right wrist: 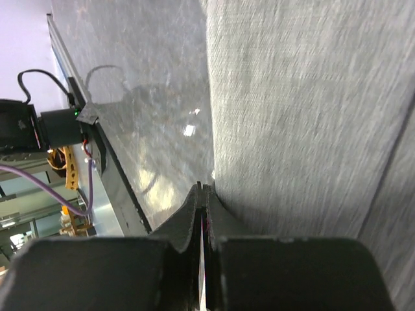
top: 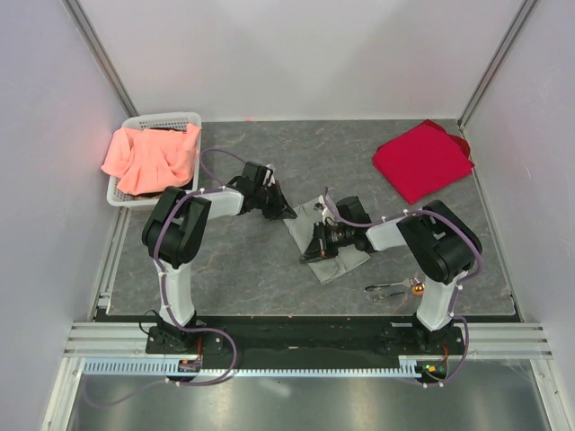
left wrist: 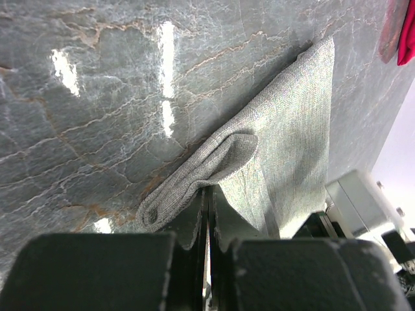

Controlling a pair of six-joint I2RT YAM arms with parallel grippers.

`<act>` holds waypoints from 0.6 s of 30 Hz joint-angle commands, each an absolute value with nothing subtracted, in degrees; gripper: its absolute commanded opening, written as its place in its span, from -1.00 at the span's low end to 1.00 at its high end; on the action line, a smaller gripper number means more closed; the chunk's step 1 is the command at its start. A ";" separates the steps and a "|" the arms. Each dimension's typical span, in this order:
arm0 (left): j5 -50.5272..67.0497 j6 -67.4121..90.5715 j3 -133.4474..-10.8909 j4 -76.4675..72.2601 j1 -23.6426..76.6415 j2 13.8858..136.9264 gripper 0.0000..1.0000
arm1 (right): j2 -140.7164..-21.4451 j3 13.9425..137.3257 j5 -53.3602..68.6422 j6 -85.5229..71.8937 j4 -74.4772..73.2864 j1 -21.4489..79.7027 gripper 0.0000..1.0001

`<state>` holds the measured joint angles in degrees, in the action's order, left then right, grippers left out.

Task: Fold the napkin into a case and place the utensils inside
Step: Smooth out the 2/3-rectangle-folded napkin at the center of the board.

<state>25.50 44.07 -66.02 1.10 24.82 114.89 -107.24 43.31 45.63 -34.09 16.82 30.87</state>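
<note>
The grey-green napkin (top: 334, 241) lies partly folded in the middle of the table. My left gripper (top: 287, 214) is at its far-left corner, shut on a raised roll of the napkin (left wrist: 214, 165) that runs into the fingertips. My right gripper (top: 314, 248) is shut, with its tips at the napkin's (right wrist: 305, 116) near-left edge; I cannot tell whether any cloth is pinched there. The silvery utensils (top: 392, 289), with a round orange-brown end, lie on the table near the right arm's base, apart from both grippers.
A bright red cloth (top: 422, 160) lies at the back right. A white basket (top: 162, 120) at the back left holds a salmon-orange cloth (top: 148, 157). Walls close in on both sides and the back.
</note>
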 commanded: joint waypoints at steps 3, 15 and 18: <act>20.39 43.15 -66.27 4.39 24.35 118.39 -0.95 | -102.13 36.84 47.20 -34.72 21.53 30.50 -1.00; 19.95 42.54 -67.24 5.36 24.17 118.92 -0.96 | -97.92 25.41 47.46 -37.44 28.30 30.59 -1.00; 19.78 42.36 -67.15 5.62 24.17 118.83 -0.96 | -96.07 23.91 46.41 -36.48 27.07 30.50 -1.00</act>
